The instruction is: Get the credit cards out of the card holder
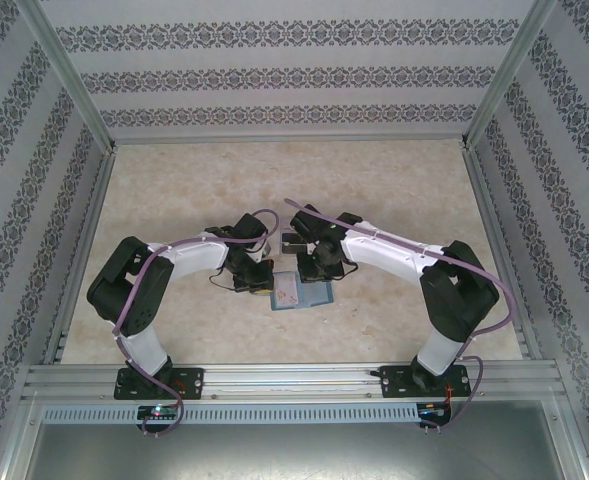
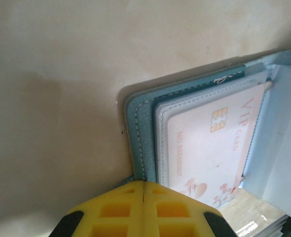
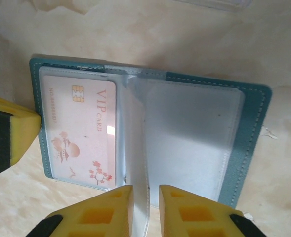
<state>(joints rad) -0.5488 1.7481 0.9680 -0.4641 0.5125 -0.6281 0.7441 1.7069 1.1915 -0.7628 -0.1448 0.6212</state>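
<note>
Plainly, the left gripper (image 2: pixel 144 190) is clenched: its two yellow fingers (image 2: pixel 115 210) press together along one seam with the card holder's edge pinched between them. Their tips meet the outer edge of the card holder (image 2: pixel 138 128) about midway along its left side. In the right wrist view the same yellow finger sits against the holder's left edge. The right gripper (image 3: pixel 146 195) has its fingers (image 3: pixel 110 212) a little apart, a narrow gap showing between the yellow pads. A clear plastic leaf (image 3: pixel 135 123) rises from the holder's spine into that gap. The gap looks wider than the leaf, and I cannot tell whether either pad touches it. The teal card holder lies open and flat on the table (image 1: pixel 394 190), between the two grippers and toward the near side of the surface. A pale credit card (image 3: pixel 78 133), with a gold chip, pink blossoms and the letters VIP, sits under a clear sleeve in the half nearest the left gripper. The other half shows a pale blue-grey sleeve (image 3: pixel 189 138) inside a stitched teal border. The table is a mottled cream, marble-like sheet. Walls (image 1: pixel 274 70) papered in grey ornamental bands enclose it on three sides, with aluminium posts at the far corners. An aluminium rail (image 1: pixel 294 378) at the near edge carries both arm bases.
</note>
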